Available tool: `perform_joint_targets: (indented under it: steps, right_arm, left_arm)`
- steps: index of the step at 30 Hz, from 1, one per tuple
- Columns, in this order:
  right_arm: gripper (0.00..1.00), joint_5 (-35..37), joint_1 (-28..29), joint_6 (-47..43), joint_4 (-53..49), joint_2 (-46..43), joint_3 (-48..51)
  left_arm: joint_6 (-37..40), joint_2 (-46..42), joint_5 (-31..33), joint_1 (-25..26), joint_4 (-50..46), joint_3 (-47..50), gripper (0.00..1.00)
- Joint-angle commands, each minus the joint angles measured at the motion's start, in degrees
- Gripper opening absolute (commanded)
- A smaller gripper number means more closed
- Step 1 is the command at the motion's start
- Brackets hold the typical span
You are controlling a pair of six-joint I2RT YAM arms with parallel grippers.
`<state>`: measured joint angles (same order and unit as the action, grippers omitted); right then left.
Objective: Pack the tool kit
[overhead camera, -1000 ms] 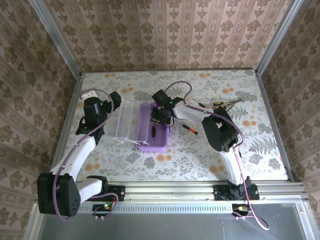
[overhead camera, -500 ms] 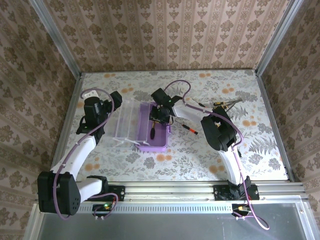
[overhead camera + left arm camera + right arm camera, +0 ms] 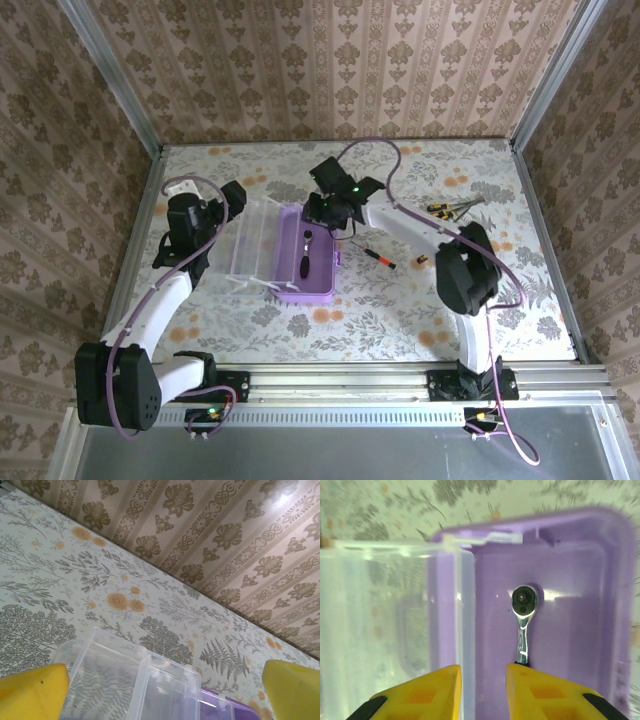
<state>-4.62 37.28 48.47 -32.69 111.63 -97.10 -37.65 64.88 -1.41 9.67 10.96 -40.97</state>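
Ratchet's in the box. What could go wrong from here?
1. The right claw hangs over the ratchet, close beside the open clear lid; a crooked lift could clip that lid.
2. The red screwdriver and other tools lie outside the purple box; closing now would leave them out.

The ratchet (image 3: 524, 603) has its handle hidden behind a yellow fingertip (image 3: 546, 692) at the bottom edge. The small tools (image 3: 454, 207) at upper right are too tiny to name.

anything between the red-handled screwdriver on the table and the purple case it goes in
Nothing visible does. The screwdriver lies on the table just right of the purple case, whose clear lid is swung open to the left. A ratchet lies inside.
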Motion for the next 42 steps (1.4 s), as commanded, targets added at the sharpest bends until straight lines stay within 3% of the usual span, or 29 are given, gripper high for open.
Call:
perform_joint_targets:
  steps: [1,6,14,20,26,32,42]
  right_arm:
    - [0.34,5.95,-2.49,-5.43,-4.83,-7.72,5.73]
    - [0.43,7.40,-11.33,-13.15,-9.00,-21.34,21.36]
    - [0.64,5.29,-35.09,-14.46,-5.41,-39.72,46.37]
    - [0.74,1.59,-46.35,-14.86,-1.19,-38.38,52.19]
    - [0.73,-4.34,-49.27,-14.10,4.31,-33.44,56.32]
    - [0.74,-4.38,-49.24,-13.31,4.30,-34.95,59.73]
    - [0.77,-11.90,-48.93,-11.25,5.24,-37.44,65.33]
  left_arm:
    - [-2.03,-0.87,-3.78,0.48,2.35,0.23,1.00]
    - [-2.69,-0.83,-9.43,4.89,4.00,-0.55,1.00]
    - [-5.94,3.94,-23.48,15.92,9.60,-2.83,1.00]
    - [-5.42,4.64,-24.42,19.16,9.53,-3.00,1.00]
    - [-5.75,4.37,-24.25,19.07,9.08,-3.06,1.00]
    - [-5.12,4.20,-24.17,19.09,9.04,-3.15,1.00]
    - [-4.58,4.37,-23.88,19.07,8.81,-3.15,1.00]
